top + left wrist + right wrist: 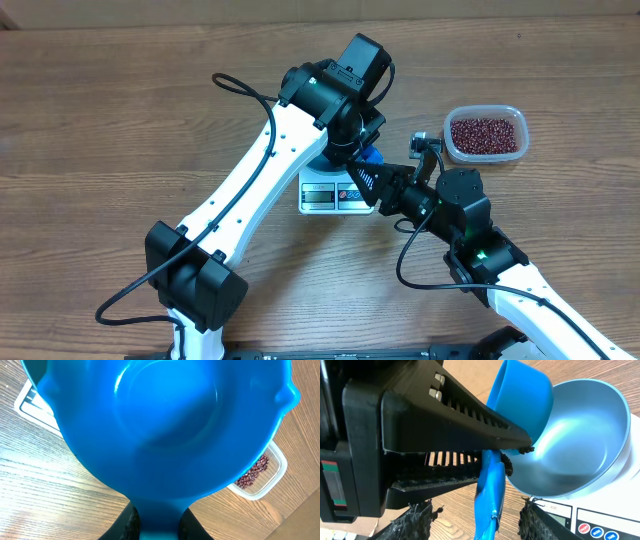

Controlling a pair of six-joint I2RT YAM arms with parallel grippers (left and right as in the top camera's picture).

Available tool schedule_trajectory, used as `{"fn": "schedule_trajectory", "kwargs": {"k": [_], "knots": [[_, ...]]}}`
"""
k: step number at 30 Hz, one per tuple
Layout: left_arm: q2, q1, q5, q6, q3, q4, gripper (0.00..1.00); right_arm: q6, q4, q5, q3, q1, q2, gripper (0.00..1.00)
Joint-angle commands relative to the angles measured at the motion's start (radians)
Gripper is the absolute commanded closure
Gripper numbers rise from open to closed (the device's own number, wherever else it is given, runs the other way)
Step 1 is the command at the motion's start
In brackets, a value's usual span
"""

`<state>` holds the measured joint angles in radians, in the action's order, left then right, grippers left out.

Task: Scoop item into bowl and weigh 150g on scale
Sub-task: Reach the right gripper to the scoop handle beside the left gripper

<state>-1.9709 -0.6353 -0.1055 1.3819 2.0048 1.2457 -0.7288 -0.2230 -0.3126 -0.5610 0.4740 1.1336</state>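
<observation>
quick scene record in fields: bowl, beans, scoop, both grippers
bowl: blue bowl, empty, over the scale
beans: beans all in the clear tub, to the scale's right in the overhead view
scoop: blue scoop at the bowl's rim
left gripper: left gripper shut on the scoop's handle
right gripper: right gripper around the scoop's handle, grip unclear

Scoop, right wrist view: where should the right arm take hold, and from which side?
Probably the scoop's free handle, below the left gripper's pinch by the cup. It is a narrow strip in front of the bowl, so come square to it from the side away from the bowl, jaws astride, as the open right gripper stands.
</observation>
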Motion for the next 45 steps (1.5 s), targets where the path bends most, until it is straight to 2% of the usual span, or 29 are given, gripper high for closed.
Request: {"fn": "schedule_trajectory", "kwargs": {"k": [1,6,17,29,40,45], "knots": [[0.01,-0.013,0.033,0.013,0.019,0.014,0.95,-0.003,-0.023,0.042,-0.029,0.002,-0.005,0.42],[0.01,-0.01,0.045,0.023,0.019,0.01,0.96,-0.007,-0.053,0.041,-0.03,0.0,-0.006,0.42],[0.01,0.007,0.053,0.033,0.019,0.01,0.96,-0.129,-0.063,0.012,-0.03,-0.058,-0.008,0.41],[0.01,0.006,0.023,0.037,0.019,0.0,0.96,-0.147,-0.076,0.012,-0.03,-0.06,0.023,0.41],[0.01,0.006,0.024,0.036,0.019,0.0,0.96,-0.192,-0.149,-0.004,-0.03,-0.06,0.084,0.54],[0.01,0.006,0.023,0.036,0.019,0.0,0.96,-0.193,-0.15,-0.008,-0.03,-0.06,0.084,0.66]]}}
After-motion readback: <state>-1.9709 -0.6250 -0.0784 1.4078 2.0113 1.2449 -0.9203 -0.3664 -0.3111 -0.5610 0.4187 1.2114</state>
